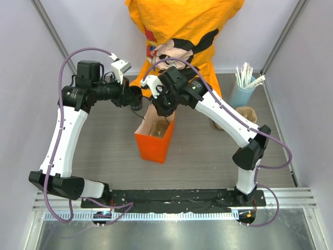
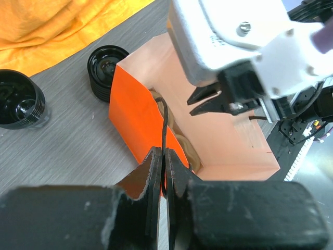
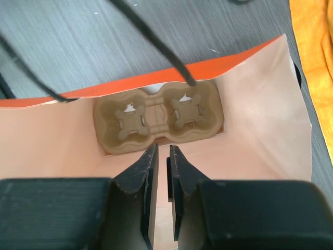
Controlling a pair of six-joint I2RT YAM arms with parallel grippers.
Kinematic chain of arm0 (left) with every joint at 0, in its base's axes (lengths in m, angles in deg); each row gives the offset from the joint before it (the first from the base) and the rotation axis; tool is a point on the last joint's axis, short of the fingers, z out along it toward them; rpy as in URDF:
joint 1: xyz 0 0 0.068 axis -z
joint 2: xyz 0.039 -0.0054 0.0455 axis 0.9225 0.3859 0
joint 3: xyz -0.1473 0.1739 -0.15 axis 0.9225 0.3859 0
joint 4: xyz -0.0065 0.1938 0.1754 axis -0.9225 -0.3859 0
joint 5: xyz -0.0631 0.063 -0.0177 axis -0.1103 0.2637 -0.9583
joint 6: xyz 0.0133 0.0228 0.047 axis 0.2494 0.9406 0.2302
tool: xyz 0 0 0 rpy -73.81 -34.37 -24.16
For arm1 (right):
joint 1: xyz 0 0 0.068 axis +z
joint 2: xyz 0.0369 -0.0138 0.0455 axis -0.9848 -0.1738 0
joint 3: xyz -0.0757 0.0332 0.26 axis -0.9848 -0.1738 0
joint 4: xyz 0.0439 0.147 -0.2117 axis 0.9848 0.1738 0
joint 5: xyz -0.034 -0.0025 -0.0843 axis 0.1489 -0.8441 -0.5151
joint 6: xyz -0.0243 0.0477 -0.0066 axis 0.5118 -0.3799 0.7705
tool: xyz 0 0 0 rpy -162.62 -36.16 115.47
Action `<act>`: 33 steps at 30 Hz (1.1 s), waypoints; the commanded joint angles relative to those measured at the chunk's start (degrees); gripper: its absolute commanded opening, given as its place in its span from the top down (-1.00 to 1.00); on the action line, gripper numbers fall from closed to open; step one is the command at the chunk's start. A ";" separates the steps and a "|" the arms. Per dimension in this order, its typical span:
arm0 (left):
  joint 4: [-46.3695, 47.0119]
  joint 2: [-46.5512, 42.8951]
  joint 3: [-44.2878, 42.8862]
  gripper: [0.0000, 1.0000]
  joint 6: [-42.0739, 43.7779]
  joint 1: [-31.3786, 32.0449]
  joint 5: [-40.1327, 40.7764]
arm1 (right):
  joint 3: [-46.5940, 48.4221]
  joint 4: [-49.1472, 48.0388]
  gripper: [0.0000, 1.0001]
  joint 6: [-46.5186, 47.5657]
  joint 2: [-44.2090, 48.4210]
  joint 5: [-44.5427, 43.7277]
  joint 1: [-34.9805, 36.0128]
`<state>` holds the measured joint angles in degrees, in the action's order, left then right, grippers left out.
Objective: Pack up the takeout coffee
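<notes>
The orange paper bag (image 1: 152,143) stands open mid-table. My left gripper (image 1: 136,97) is shut on its thin black cord handle (image 2: 164,127), beside the bag's orange wall (image 2: 132,112). My right gripper (image 1: 159,107) hangs in the bag's mouth, jaws nearly together with nothing between them (image 3: 163,153); it also shows in the left wrist view (image 2: 201,102). A brown two-cup carrier (image 3: 158,117) lies at the bag's bottom. Two black round lidded things (image 2: 106,65) (image 2: 21,99) stand on the table beside the bag. I cannot tell which one is the takeout coffee.
An orange cloth with a cartoon mouse print lies at the table's far edge, near the black things. A blue cup of white sticks (image 1: 243,88) and a brown thing (image 1: 247,113) stand at the right. Grey walls close in both sides.
</notes>
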<state>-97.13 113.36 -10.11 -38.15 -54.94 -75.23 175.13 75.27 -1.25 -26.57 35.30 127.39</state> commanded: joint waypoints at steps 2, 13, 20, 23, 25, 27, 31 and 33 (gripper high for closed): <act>1.25 -1.48 0.46 0.81 0.51 0.30 -1.14 | 5.68 1.69 0.59 2.16 0.92 4.56 -0.02; 1.08 -1.75 0.29 0.71 0.68 0.30 -1.05 | 11.04 3.00 0.48 3.57 1.97 8.52 0.06; 0.99 -1.75 -0.15 0.10 0.86 0.30 -0.79 | 13.51 5.12 0.02 5.68 2.76 9.48 -0.02; 0.99 -1.66 -0.33 0.00 0.77 0.38 -0.88 | 14.30 5.03 -0.14 5.94 3.82 10.01 0.06; 1.08 -1.57 -0.42 -0.09 0.77 0.30 -0.96 | 14.83 5.03 -0.28 5.94 4.08 10.01 -0.02; 1.08 -1.66 -0.42 -0.18 0.77 0.30 -0.96 | 15.01 5.12 -0.38 6.30 4.52 10.45 -0.11; 0.99 -1.83 -0.51 -0.39 0.77 0.30 -0.96 | 16.41 4.85 -0.67 6.47 5.66 10.72 -0.11; 0.90 -1.75 -0.68 -0.47 0.86 0.30 -0.96 | 16.68 3.98 -0.75 6.21 6.80 10.80 -0.20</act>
<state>-97.24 113.30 -9.98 -37.85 -54.83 -75.23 188.33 81.09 4.47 -24.91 44.87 127.39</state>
